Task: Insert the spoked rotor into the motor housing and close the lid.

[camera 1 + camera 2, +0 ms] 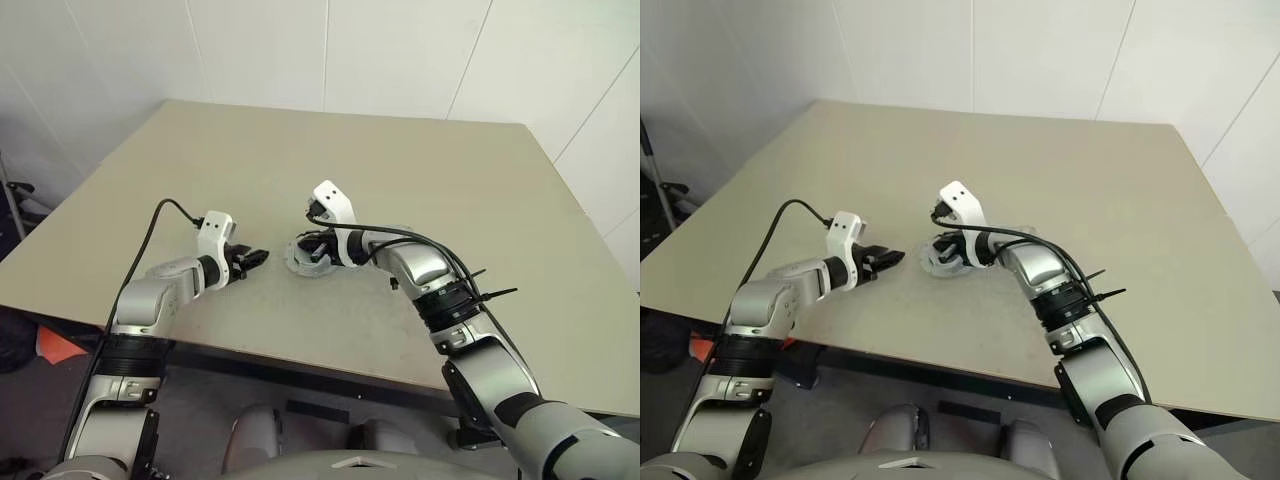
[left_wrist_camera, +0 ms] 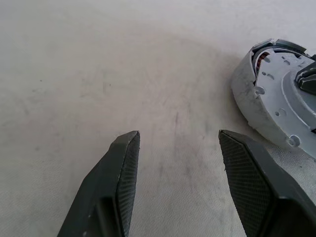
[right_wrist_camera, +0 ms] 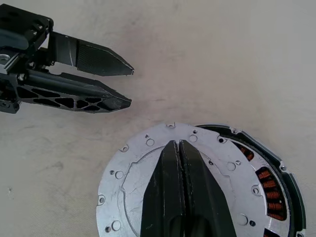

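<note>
White walls back a beige table [image 1: 480,200]. Between its middle and front edge sits the housing [image 3: 276,182], a silver lid [image 3: 148,177] askew on it, under the shut right gripper [image 3: 178,148]. Left gripper [image 2: 177,140] gapes beside; mostly bare tabletop all round.

Silver arms with black joints, white wrist housings, black cables, ribbed black claws.

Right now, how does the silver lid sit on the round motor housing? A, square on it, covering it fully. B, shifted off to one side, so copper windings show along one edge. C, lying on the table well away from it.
B: in the right wrist view the lid sits off-centre on the motor housing, leaving a crescent of copper windings uncovered.
</note>
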`<action>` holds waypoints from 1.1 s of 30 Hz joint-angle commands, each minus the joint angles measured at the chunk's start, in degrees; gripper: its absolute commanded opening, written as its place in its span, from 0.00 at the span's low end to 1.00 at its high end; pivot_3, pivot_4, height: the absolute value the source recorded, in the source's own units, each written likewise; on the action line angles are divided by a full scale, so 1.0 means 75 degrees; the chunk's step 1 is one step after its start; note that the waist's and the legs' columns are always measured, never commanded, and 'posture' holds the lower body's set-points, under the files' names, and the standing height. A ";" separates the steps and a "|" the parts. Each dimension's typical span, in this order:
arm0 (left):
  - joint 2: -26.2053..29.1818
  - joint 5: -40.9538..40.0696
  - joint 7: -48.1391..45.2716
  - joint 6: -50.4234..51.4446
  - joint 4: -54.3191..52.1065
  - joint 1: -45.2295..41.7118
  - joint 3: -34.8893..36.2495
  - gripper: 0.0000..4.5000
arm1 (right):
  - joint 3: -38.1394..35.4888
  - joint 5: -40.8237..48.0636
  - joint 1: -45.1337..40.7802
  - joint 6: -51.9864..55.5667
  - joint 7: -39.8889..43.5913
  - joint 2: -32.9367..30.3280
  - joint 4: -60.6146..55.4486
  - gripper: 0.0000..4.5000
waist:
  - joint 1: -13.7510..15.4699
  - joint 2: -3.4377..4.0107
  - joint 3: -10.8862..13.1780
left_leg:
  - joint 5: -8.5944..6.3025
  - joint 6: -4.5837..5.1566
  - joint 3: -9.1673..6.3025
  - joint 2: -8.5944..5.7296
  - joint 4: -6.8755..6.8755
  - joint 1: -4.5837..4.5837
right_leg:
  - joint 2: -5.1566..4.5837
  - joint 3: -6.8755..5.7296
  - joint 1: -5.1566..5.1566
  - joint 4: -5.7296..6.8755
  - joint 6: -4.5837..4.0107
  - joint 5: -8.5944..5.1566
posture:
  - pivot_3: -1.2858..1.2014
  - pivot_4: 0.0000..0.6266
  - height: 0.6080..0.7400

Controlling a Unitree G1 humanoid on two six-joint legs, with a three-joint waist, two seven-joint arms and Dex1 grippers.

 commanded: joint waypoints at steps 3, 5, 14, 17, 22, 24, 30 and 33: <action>0.0056 0.0014 -0.0060 -0.0149 -0.0094 -0.0244 0.0072 0.60 | -0.0115 -0.0120 0.0156 -0.0415 -0.0126 -0.0029 -0.0076 0.00 | 0.0003 0.0000 0.0000 | 0.0000 -0.0001 0.0000 0.0000 -0.0001 0.0001 | 0.0000 0.0000 0.0000 0.0000 0.0000 0.0000 | 0.52 0.00 1.00; 0.0056 0.0023 -0.0068 -0.0153 -0.0086 -0.0246 0.0069 0.60 | -0.0122 -0.0103 0.0218 -0.0626 -0.0030 -0.0135 -0.0319 0.00 | 0.0007 0.0000 0.0000 | 0.0000 -0.0001 0.0000 0.0000 -0.0001 0.0000 | 0.0000 0.0000 0.0000 -0.0001 0.0000 0.0000 | 0.52 0.00 1.00; 0.0021 0.0060 -0.0098 -0.0169 -0.0094 -0.0229 0.0032 0.60 | -0.0063 0.0196 0.0586 -0.1386 0.0923 -0.0658 -0.1708 0.28 | 0.0010 -0.0001 0.0001 | 0.0000 -0.0001 0.0000 0.0001 -0.0007 -0.0004 | 0.0001 0.0000 -0.0006 -0.0003 0.0001 0.0000 | 0.52 0.00 1.00; 0.0019 0.0078 -0.0125 -0.0181 -0.0082 -0.0243 0.0016 0.60 | -0.0016 0.0210 0.0702 -0.1419 0.1112 -0.0698 -0.1918 0.51 | 0.0010 -0.0001 0.0001 | 0.0000 0.0000 0.0000 0.0000 -0.0007 -0.0007 | 0.0001 0.0000 -0.0007 -0.0005 0.0001 0.0000 | 0.52 0.00 1.00; 0.0032 0.0095 -0.0162 -0.0198 -0.0059 -0.0258 -0.0001 0.60 | 0.0120 -0.0061 0.0786 -0.1578 0.1054 -0.0680 -0.1796 0.90 | 0.0008 -0.0001 0.0001 | 0.0000 0.0000 0.0000 0.0000 -0.0006 -0.0006 | 0.0001 0.0000 -0.0005 -0.0005 0.0000 0.0000 | 0.52 0.00 1.00; 0.0035 0.0098 -0.0166 -0.0201 -0.0053 -0.0266 -0.0008 0.60 | 0.0245 -0.0252 0.0783 -0.1684 0.0996 -0.0710 -0.1624 0.99 | 0.0007 -0.0002 0.0001 | 0.0000 0.0000 0.0000 0.0000 -0.0006 -0.0006 | 0.0001 0.0000 -0.0006 -0.0006 0.0000 0.0000 | 0.52 0.00 1.00; 0.0022 0.0093 -0.0151 -0.0179 -0.0073 -0.0271 -0.0029 0.60 | 0.0287 -0.0402 0.0748 -0.1803 0.0832 -0.0632 -0.1178 0.99 | 0.0007 -0.0002 0.0001 | 0.0000 0.0000 0.0000 0.0000 -0.0006 -0.0008 | 0.0001 0.0000 -0.0007 -0.0006 0.0000 0.0000 | 0.52 0.00 1.00; 0.0015 0.0085 -0.0138 -0.0164 -0.0096 -0.0250 -0.0025 0.60 | 0.0288 -0.0484 0.0716 -0.1861 0.0712 -0.0574 -0.0953 0.99 | 0.0003 -0.0001 0.0001 | 0.0000 0.0000 0.0000 0.0000 -0.0007 -0.0007 | 0.0001 0.0000 -0.0007 -0.0006 0.0000 0.0000 | 0.52 0.00 1.00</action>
